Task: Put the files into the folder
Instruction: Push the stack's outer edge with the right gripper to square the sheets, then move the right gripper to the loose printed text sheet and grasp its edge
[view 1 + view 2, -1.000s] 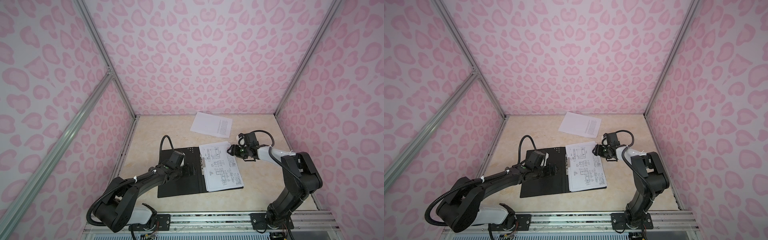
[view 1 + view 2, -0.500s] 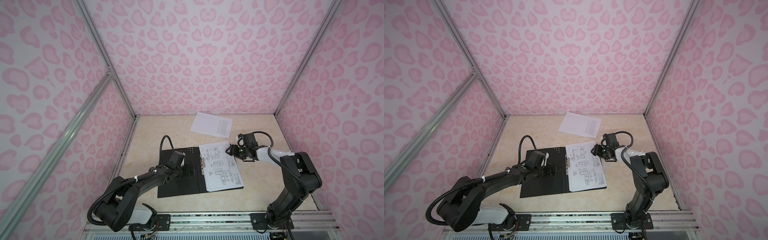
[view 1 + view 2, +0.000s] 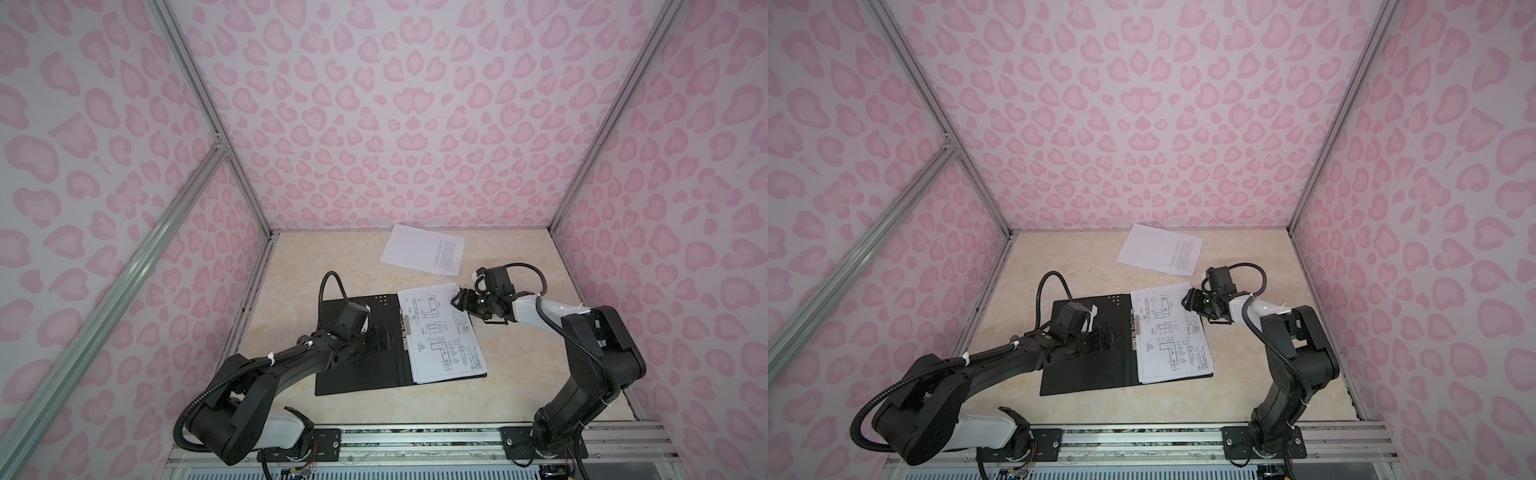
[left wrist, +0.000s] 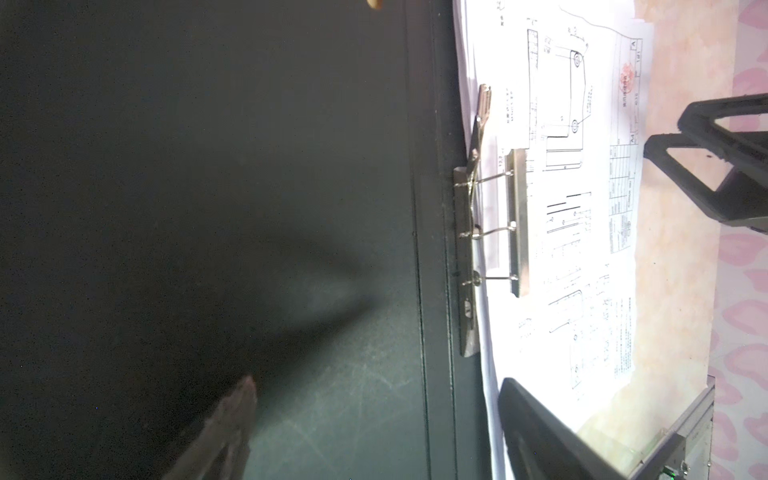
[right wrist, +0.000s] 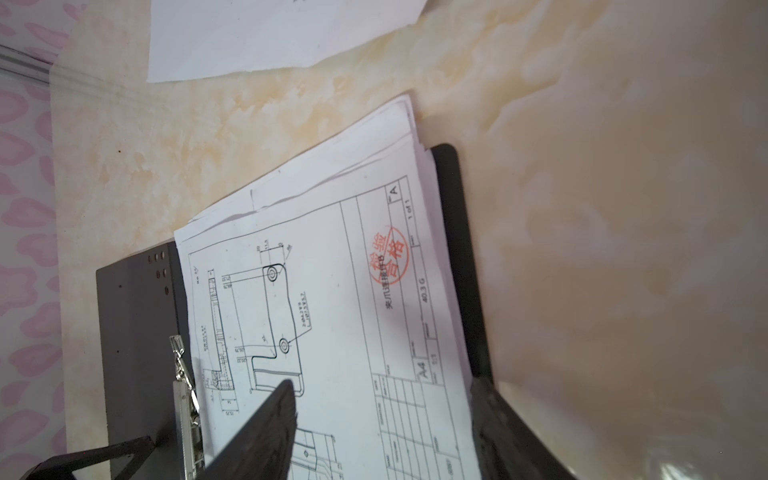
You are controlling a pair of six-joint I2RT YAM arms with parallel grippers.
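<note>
While I scan the rt wrist feed, the top sheet of the files [image 5: 332, 332] reads "A4", "1 of 1" and "40.3 G", plus a red round stamp [image 5: 390, 259] w/ Chinese chars. The stack lies on the rt half of the open folder [image 3: 357, 365], its edge beneath the metal clip [image 3: 405, 328].

Right gripper [image 3: 459, 298] sits at the stack's 1 o'clock corner, jaws partway apart. One finger [image 5: 266, 428] is over the drawing, the other past the paper edge, and I see nothing pinched.

Left gripper [image 3: 380, 338] is spread wide and empty over the black cover, at 9 o'clock of the clip.

A lone sheet [image 3: 424, 249] lies at 12 o'clock on the table [image 3: 519, 374], apart from the folder.
</note>
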